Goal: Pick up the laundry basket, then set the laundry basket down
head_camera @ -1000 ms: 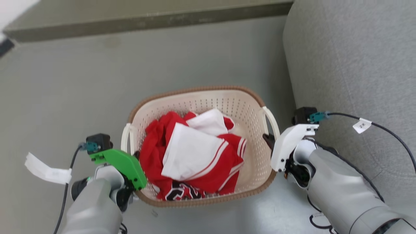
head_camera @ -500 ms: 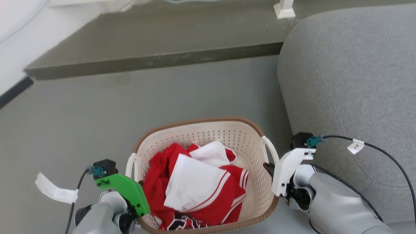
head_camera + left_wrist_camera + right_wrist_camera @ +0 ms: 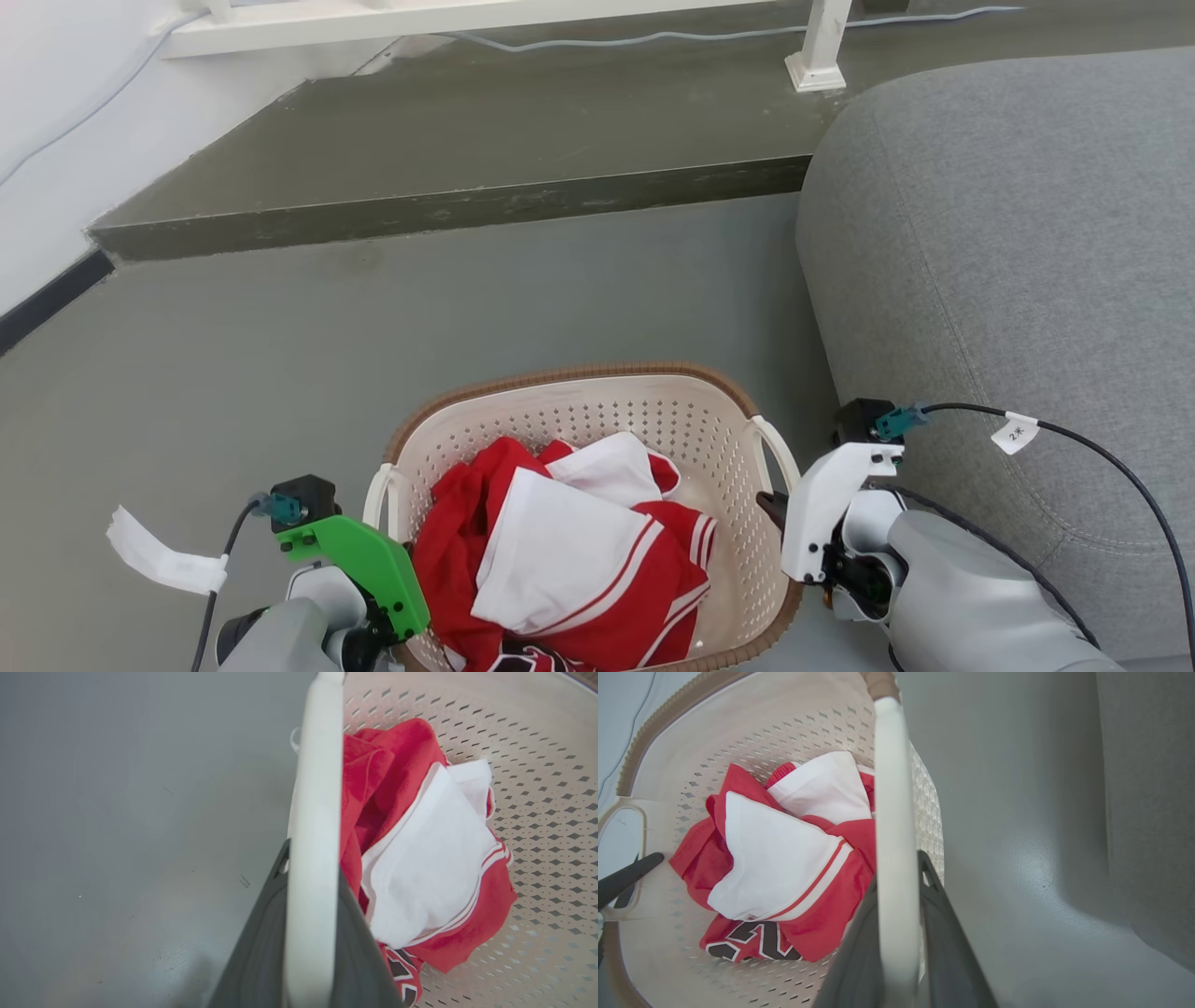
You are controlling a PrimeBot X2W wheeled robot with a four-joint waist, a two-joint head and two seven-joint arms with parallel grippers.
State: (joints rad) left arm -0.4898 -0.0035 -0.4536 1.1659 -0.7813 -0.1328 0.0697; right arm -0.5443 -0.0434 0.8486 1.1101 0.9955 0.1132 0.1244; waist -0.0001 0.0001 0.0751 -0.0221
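Jaws tight on laundry basket (image 3: pixel 597 415) handles (image 3: pixel 314 812)

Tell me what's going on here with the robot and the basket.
The robot holds the basket with both arms. Its left gripper is closed on the left handle and its right gripper on the right handle, each handle pinched between two dark fingers. Red and white clothes lie bunched inside. The basket is low in front of the robot, over the grey floor and beside a grey sofa. Whether it is off the floor cannot be told.
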